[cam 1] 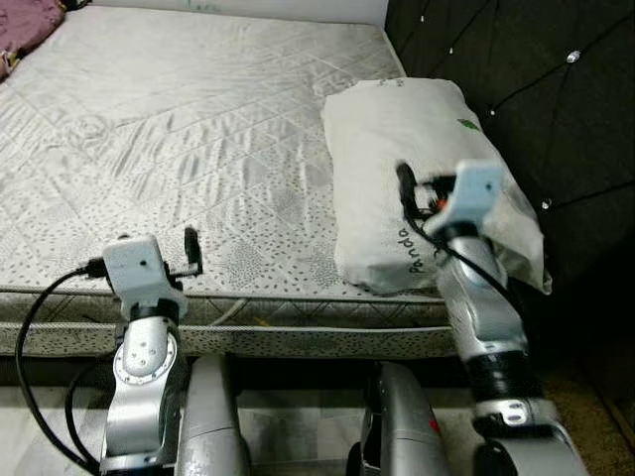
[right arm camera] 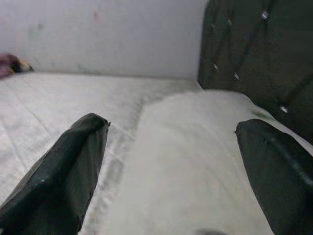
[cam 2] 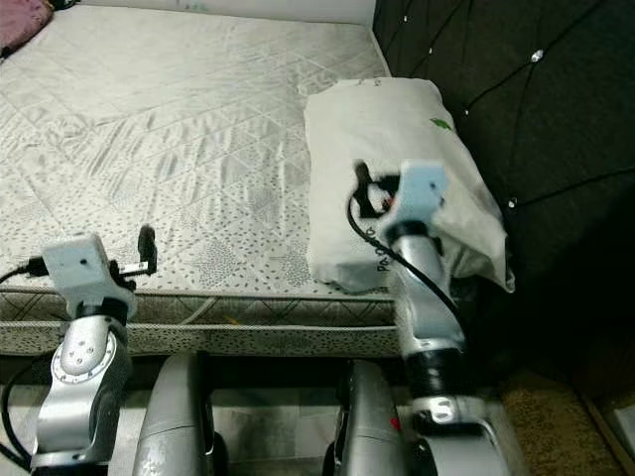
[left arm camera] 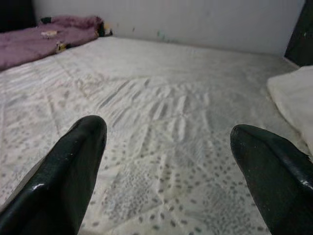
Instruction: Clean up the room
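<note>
A white pillow [cam 1: 417, 149] lies on the right side of the bare mattress [cam 1: 179, 149], close to the dark headboard [cam 1: 536, 89]. My right gripper [cam 1: 406, 193] hovers open over the pillow's near end, and the pillow [right arm camera: 195, 161] spreads between its black fingers [right arm camera: 68, 171] in the right wrist view. My left gripper [cam 1: 191, 250] is open above the mattress near its front edge. Its fingers [left arm camera: 63, 176] point across the quilted mattress [left arm camera: 161, 112] with nothing between them.
A purple blanket [left arm camera: 44, 39] is bunched at the mattress's far left corner, also seen as purple cloth [cam 1: 25, 25] in the head view. A white wall [left arm camera: 171, 19] runs behind the bed. The tufted headboard borders the right side. My legs [cam 1: 213, 416] stand against the bed's front edge.
</note>
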`<state>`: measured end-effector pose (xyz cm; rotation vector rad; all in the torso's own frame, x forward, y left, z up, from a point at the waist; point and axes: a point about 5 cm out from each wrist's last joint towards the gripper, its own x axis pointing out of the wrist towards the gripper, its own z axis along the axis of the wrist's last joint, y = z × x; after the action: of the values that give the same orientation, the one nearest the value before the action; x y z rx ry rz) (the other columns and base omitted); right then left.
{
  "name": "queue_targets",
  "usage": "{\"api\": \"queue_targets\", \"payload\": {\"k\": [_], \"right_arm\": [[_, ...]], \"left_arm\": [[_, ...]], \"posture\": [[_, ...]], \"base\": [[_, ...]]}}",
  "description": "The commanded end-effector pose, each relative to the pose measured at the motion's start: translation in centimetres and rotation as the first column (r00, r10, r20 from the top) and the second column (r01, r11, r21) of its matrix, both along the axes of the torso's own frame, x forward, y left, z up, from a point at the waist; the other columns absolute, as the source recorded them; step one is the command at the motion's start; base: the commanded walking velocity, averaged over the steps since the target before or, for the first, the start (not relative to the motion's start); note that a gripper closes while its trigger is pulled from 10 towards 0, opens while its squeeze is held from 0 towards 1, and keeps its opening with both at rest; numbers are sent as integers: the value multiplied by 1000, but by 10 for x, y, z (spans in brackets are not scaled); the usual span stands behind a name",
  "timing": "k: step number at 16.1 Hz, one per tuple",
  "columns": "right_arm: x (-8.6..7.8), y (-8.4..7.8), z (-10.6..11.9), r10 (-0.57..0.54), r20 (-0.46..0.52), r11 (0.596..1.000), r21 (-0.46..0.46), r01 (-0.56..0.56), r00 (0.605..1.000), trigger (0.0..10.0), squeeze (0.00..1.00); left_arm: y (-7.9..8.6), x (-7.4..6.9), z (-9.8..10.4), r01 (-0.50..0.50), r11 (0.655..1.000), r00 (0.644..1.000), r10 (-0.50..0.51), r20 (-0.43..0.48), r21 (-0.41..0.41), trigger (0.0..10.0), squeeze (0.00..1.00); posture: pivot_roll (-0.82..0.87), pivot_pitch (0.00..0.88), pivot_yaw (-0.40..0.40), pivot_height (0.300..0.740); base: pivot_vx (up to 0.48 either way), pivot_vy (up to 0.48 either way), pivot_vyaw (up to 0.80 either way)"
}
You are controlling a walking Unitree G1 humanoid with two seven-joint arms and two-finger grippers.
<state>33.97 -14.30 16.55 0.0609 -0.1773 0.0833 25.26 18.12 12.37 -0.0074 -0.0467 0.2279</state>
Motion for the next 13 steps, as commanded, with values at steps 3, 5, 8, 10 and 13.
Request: {"api": "queue_targets", "payload": {"k": [3, 5, 8, 10, 13], "right_arm": [[3, 13, 12, 48, 52, 999, 18, -49, 997, 10000, 0], [6, 19, 17, 64, 66, 997, 29, -66, 996, 10000, 0], [8, 22, 17, 65, 68, 997, 39, -68, 996, 10000, 0], [9, 20, 16, 57, 58, 997, 42, -59, 997, 10000, 0], [9, 18, 8, 45, 32, 998, 36, -46, 998, 10000, 0]], "left_arm": [[2, 7, 1, 12, 1000, 1000, -12, 8, 19, 10000, 0], [2, 14, 3, 22, 999, 999, -22, 22, 26, 10000, 0], [-2, 19, 3, 33, 999, 999, -33, 36, 26, 10000, 0], [-2, 20, 3, 34, 999, 999, -34, 38, 25, 10000, 0], [0, 21, 2, 35, 999, 999, -36, 37, 30, 10000, 0]], "posture": [[55, 0, -43, 566], [54, 0, -41, 591], [51, 0, -36, 631], [53, 0, -33, 641], [57, 0, -29, 641]], "base": [[0, 0, 0], [0, 0, 0], [0, 0, 0], [0, 0, 0], [0, 0, 0]]}}
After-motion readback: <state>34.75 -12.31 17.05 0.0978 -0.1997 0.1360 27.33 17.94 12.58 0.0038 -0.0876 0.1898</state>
